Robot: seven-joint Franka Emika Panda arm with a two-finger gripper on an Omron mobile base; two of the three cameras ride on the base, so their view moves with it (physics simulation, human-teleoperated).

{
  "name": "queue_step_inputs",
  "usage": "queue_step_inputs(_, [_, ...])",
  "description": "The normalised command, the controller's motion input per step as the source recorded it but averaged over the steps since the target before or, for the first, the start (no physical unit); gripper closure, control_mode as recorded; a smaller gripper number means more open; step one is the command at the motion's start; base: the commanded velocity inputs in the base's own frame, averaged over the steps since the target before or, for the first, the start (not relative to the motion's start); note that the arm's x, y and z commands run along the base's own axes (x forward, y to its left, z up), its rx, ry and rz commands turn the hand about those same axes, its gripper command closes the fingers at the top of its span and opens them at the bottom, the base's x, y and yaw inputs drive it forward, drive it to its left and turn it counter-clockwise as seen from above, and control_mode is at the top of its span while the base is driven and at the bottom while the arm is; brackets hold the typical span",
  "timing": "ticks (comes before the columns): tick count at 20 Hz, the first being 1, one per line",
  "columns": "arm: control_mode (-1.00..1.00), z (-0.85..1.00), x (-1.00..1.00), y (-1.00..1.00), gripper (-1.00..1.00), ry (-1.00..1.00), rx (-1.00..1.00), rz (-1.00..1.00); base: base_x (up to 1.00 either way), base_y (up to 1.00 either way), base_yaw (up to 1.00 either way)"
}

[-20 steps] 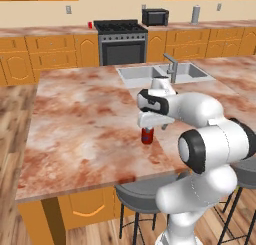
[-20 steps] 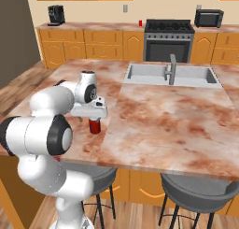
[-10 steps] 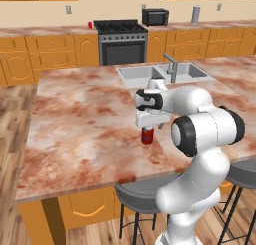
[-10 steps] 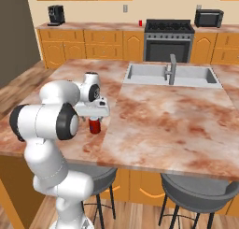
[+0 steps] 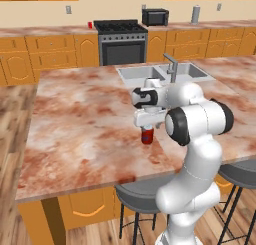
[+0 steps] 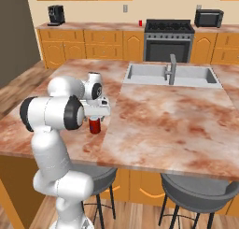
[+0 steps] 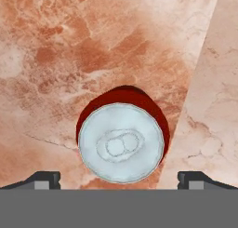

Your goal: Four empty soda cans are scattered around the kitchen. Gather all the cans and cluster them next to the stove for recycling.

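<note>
Two fingertips (image 7: 44, 178) spread wide apart on my gripper (image 7: 119, 180), hanging right above a red soda can (image 7: 121, 141) standing upright on the island counter (image 5: 80, 124), stove (image 5: 121, 41) way off at the far wall.

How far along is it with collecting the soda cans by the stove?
One small red can already stands beside the grey steel stove. In hand: the open gripper hovers above an upright red can on the marble island, not gripping it. Carrying it over remains; other cans aren't visible.
</note>
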Motion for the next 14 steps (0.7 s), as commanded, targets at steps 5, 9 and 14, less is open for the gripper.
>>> queue_step_inputs(5, [-1.0,0.0,0.2,0.05,-1.0,0.09,0.0,0.01,0.0,0.0,0.0])
queue_step_inputs(9, [-1.0,-0.02,0.11,0.01,-1.0,0.07,0.0,0.0,0.0,0.0,0.0])
queue_step_inputs(14, [-1.0,-0.1,0.0,0.0,-1.0,0.01,0.0,0.0,0.0,0.0,0.0])
